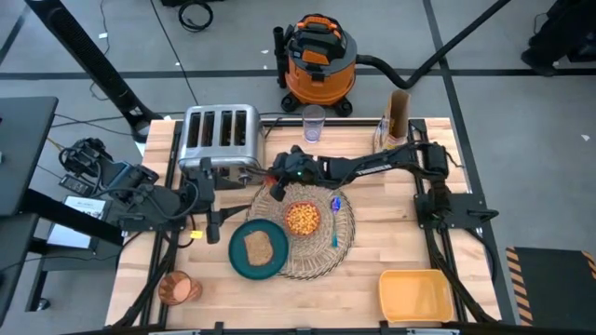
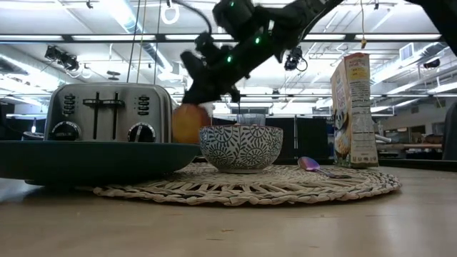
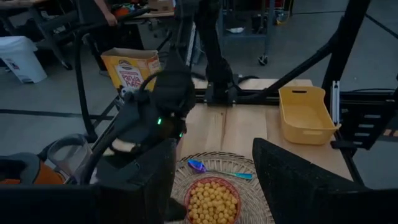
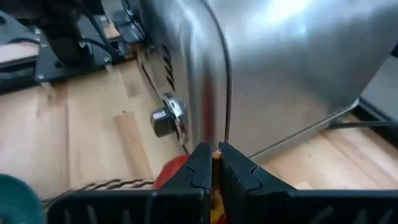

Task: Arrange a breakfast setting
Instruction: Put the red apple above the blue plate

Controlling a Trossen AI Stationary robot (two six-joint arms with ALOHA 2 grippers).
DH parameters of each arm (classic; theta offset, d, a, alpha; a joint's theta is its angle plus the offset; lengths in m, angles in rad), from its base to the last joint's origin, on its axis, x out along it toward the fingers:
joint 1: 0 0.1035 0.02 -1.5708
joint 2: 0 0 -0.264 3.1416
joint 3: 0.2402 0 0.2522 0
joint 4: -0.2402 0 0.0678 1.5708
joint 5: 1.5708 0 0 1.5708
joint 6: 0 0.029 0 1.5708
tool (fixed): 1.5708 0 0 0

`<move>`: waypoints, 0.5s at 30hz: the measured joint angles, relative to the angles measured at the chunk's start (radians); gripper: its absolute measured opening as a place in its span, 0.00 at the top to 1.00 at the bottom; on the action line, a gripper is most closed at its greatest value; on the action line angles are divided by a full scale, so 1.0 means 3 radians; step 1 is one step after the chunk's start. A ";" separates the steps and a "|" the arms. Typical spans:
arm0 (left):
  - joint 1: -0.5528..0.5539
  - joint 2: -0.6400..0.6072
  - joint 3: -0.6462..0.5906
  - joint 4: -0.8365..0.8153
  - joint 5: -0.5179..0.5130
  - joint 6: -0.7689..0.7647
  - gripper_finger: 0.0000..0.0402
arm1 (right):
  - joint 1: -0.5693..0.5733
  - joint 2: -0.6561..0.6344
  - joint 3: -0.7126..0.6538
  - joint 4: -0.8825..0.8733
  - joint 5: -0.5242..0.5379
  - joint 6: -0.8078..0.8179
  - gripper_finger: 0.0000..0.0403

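Note:
The round woven placemat (image 1: 346,233) lies mid-table. On it stand a bowl (image 1: 301,219) of cereal balls and a small blue spoon (image 1: 335,221). The dark teal plate (image 1: 238,262) with a toast slice (image 1: 258,247) overlaps the mat's near-left edge. The amber cup (image 1: 177,288) stands at the near left corner. My right gripper (image 1: 277,186) is shut on the red apple (image 2: 187,123) at the mat's far-left edge, in front of the toaster. My left gripper (image 3: 211,180) is open and empty, left of the plate. My right gripper holds the apple at its top (image 4: 216,155), pinched between the two shut fingertips, which come from above, slanting down. The apple's red side (image 4: 169,173) shows below the fingers. The apple hangs clear of the mat.
The chrome toaster (image 1: 221,138) stands at the far left, just behind the apple. A cereal box (image 1: 399,113) and a glass (image 1: 314,121) stand at the far edge. A yellow tub (image 1: 414,293) sits at the near right corner.

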 joint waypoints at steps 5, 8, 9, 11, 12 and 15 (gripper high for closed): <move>0.0000 0.0000 0.0000 -0.0013 0.0002 0.0006 0.45 | 0.0001 0.0201 -0.0006 0.0199 -0.0014 0.0023 0.96; 0.0000 0.0000 0.0000 -0.0017 0.0001 0.0003 0.45 | 0.0017 0.0247 -0.0005 0.0211 0.0004 0.0023 0.96; 0.0000 0.0000 0.0000 -0.0018 0.0001 -0.0001 0.45 | 0.0021 0.0265 0.0002 0.0246 0.0027 0.0027 0.96; 0.0000 0.0000 0.0000 -0.0023 0.0001 -0.0007 0.45 | 0.0023 0.0272 -0.0008 0.0211 0.0044 0.0035 0.95; 0.0000 0.0000 0.0000 -0.0022 0.0000 -0.0007 0.45 | 0.0025 0.0280 -0.0007 0.0249 0.0044 0.0040 0.95; 0.0000 0.0000 0.0000 -0.0023 0.0003 -0.0006 0.45 | 0.0026 0.0296 -0.0003 0.0245 0.0044 0.0152 0.95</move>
